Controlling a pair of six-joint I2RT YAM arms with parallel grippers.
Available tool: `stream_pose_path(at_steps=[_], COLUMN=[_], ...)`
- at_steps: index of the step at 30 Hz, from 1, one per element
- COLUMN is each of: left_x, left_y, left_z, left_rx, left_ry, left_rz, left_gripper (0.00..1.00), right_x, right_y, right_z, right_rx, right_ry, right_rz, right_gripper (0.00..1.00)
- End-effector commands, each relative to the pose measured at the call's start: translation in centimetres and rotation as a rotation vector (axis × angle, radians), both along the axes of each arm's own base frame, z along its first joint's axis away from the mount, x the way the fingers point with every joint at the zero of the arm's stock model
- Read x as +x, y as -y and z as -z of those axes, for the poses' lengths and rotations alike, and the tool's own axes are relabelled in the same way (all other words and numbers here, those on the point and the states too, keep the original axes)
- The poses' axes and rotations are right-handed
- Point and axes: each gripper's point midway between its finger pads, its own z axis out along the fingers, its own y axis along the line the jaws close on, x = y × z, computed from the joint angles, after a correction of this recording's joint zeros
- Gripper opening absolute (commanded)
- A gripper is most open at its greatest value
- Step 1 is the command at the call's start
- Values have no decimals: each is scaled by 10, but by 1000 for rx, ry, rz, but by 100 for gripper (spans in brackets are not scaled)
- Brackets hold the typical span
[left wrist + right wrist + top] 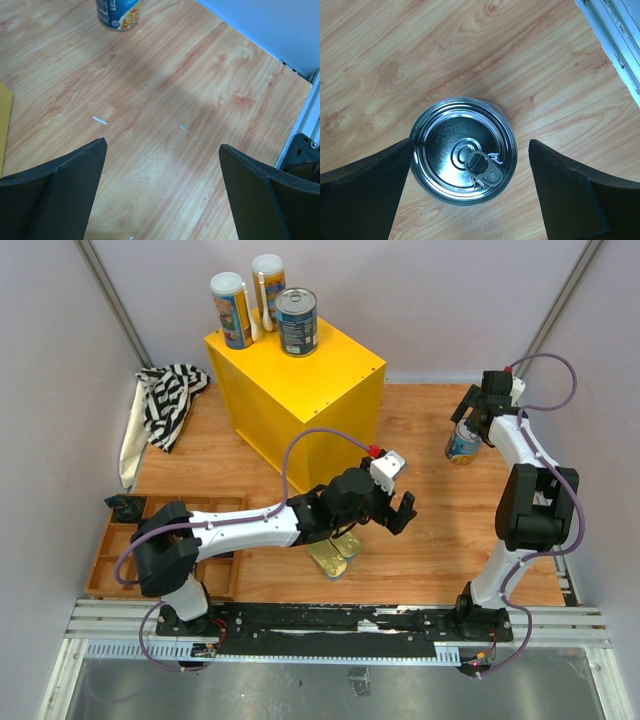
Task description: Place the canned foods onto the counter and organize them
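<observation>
The yellow counter (pixel 320 390) holds two tall white-lidded cans (pixel 232 310) (pixel 268 285) and one blue-labelled can (pixel 297 322) along its back edge. A second blue-labelled silver-topped can (pixel 462 445) stands on the wooden floor at the right; it also shows in the left wrist view (pixel 117 14). My right gripper (pixel 468 418) is open right above it, and its fingers straddle the can's top (pixel 463 150) in the right wrist view. Two flat gold tins (pixel 336 554) lie on the floor under my left arm. My left gripper (pixel 399 508) is open and empty over bare floor (pixel 162 145).
A low wooden compartment tray (pixel 110 565) sits at the front left with a dark object (pixel 125 506) at its back corner. A striped cloth (pixel 172 395) and a white bag (pixel 130 440) lie at the left wall. A metal rail (pixel 330 620) runs along the front.
</observation>
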Motion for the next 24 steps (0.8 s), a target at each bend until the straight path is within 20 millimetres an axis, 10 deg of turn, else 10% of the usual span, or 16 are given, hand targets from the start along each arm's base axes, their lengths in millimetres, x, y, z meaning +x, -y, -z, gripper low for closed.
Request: stream_pose_path(at_steps=[1,24], left_x=[-1,0], left_y=[16,16], left_z=[-19,-18], left_rx=[-53,-46], left_ry=[33,43], left_rz=[33,34], left_gripper=[99,99], right_x=[2,31], right_y=[2,12], right_z=[-26,-16], right_rx=[2,7], right_ry=[60,27], right_rz=[-22,-46], right_gripper=[98,98])
